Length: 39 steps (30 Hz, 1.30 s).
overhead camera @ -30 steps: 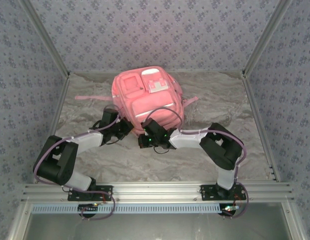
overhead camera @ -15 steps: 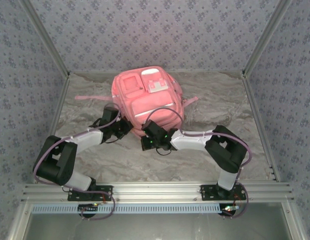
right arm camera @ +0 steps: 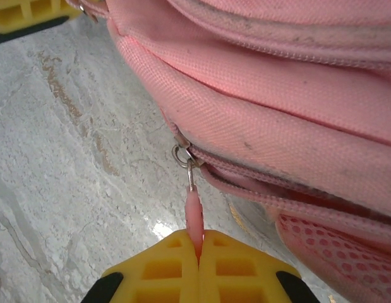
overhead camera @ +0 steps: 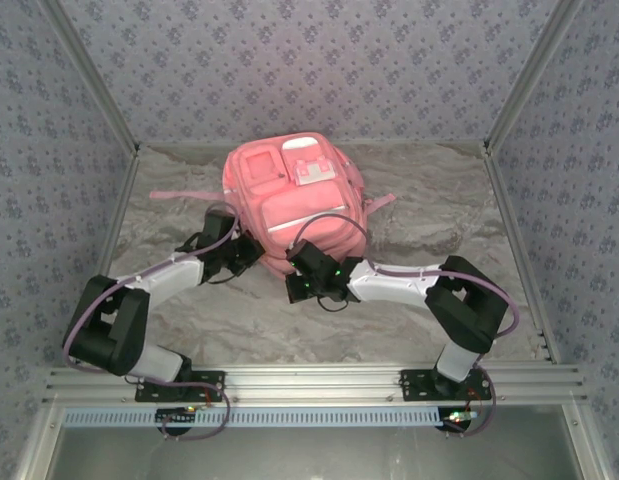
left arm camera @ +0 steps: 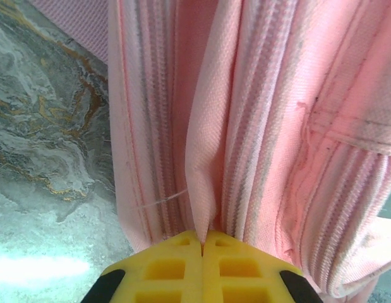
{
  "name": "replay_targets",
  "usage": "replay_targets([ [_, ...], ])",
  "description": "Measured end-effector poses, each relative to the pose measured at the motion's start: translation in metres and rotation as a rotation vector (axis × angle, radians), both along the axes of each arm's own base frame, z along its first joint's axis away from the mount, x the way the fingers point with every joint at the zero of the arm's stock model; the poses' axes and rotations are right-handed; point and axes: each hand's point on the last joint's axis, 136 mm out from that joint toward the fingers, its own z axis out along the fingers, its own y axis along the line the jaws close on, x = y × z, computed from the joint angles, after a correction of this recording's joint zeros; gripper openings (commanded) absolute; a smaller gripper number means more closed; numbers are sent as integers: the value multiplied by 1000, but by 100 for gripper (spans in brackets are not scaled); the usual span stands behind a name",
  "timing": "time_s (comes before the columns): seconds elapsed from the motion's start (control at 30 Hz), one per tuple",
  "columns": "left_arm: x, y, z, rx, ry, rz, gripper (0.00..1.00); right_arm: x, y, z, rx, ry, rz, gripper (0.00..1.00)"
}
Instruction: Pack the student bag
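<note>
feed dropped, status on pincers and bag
Left pincer shut on a fold of the soft pink fabric backpack. Right pincer shut on its pink zipper pull. Nothing blocking.

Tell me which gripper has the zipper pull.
The right gripper: it clamps the pink zipper pull; the left gripper pinches only a fold of student bag fabric.

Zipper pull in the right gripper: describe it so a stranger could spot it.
On the table, find the pink student bag, then its near edge. There a slim pink zipper pull on a small metal ring is pinched by the right gripper: a narrow tab, unlike the broad fabric seams around it.
</note>
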Motion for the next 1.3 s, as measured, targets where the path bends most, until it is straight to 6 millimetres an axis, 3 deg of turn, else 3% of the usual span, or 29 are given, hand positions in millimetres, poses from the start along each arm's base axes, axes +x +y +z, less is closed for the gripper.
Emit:
replay_targets([
  [0.27,6,-5,31,34,-42,-20,0,11,4,26,-34,-2,56,0],
  [0.4,8,-4,40,55,-70,-24,0,15,-4,28,-68,9,63,0],
  [1.3,6,1,37,111,-75,-43,0,15,-52,23,-168,48,49,0],
])
